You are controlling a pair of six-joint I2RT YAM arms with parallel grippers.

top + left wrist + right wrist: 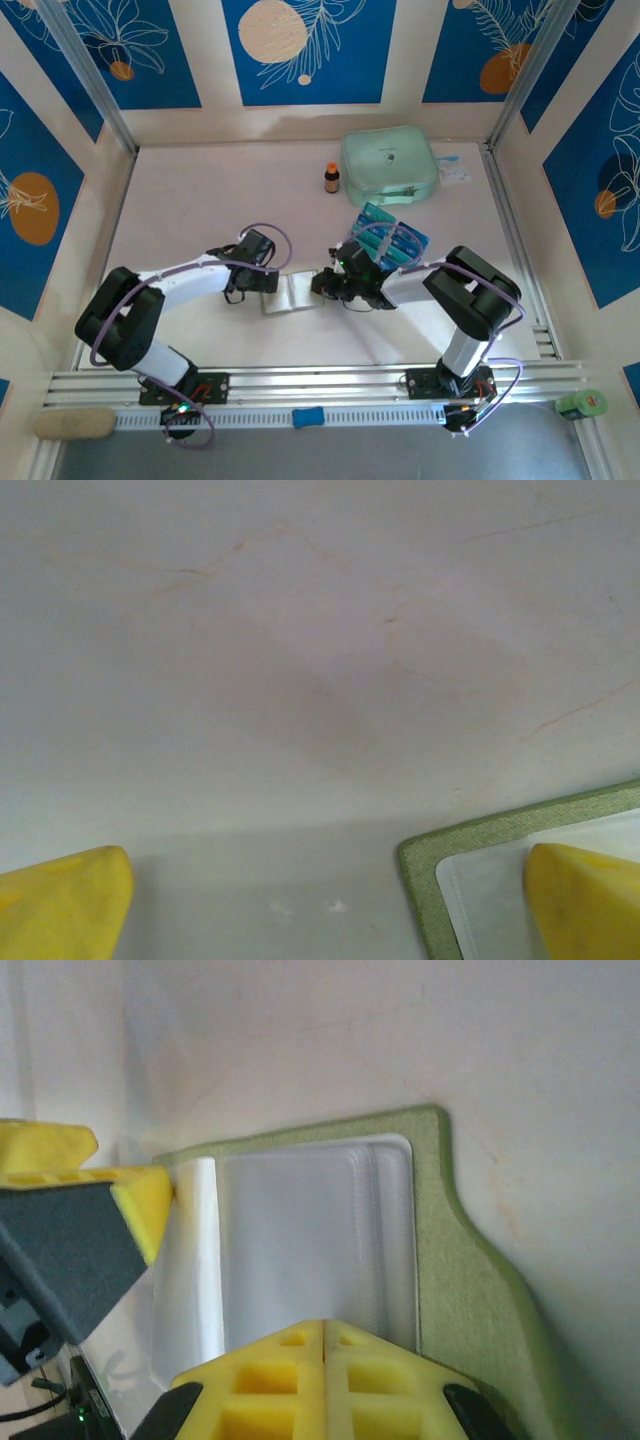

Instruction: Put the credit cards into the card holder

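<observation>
1. Table (190, 210); the open wallet (290, 294) lies flat near its centre.
2. Cards (392, 238) lie spread out, overlapping, at the wallet's 2 o'clock, apart from it.
3. Left gripper (262, 284), jaws spread wide, at the wallet's 9 o'clock edge; right gripper (325, 285), fingers pressed together, at its 3 o'clock edge.

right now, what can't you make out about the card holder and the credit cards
- card holder, top view: both ends covered by the left gripper and right gripper.
- credit cards, top view: too small to count, partly behind the right arm's wrist.
- Left wrist view: card holder cut off by the frame corner.
- Right wrist view: shut right gripper hides its near edge; pinch unclear.
</observation>
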